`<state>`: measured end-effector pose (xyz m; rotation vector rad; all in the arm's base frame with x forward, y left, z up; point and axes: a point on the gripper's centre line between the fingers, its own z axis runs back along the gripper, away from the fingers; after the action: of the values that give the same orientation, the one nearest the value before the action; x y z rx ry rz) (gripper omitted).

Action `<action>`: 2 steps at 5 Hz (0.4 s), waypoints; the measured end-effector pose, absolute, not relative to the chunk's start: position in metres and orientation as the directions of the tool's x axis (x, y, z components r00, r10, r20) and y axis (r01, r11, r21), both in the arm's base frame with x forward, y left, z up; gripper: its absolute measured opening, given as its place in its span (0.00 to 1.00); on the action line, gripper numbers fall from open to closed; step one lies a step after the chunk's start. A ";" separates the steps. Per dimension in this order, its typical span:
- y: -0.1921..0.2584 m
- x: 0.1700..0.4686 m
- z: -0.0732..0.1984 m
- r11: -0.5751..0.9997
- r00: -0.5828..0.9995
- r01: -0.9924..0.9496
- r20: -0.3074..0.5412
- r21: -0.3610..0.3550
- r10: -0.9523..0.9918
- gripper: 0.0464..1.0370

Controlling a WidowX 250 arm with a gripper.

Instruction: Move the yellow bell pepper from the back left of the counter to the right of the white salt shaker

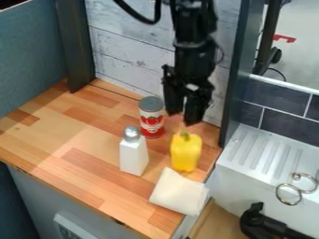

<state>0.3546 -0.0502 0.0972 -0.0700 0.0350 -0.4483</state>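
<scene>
1. Camera view: the single black arm (192, 56) hangs down from the top edge, its fingers (197, 108) a little apart, with nothing gripped between them.
2. The yellow pepper (185, 153) is upright on the desk (81, 133), near its right-hand edge. In the view it lies just below the fingertips, with a visible gap. How far it stands in front of them is hard to judge from this slant.
3. The pepper's long axis runs roughly vertical, its green stem (184, 135) uppermost, toward the fingers.
4. The red-and-white can (151, 122) stands upright beside the pepper, toward the view's left and slightly farther back. A grey lid (150, 103) tops it; its contents are hidden.
5. The white shaker (133, 156), with a silvery cap (131, 134), stands upright nearer the camera. What it holds cannot be told.
6. A folded pale cloth (179, 192) lies just in front of the pepper, at the desk's edge.
7. Metal rings (288, 194) rest on the white sink unit (249, 163).
</scene>
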 end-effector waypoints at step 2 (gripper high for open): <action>-0.043 0.349 0.131 0.905 0.905 0.425 0.021 -0.015 -0.424 0.97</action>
<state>0.3488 -0.0431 0.1312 -0.0193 -0.0177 -0.4386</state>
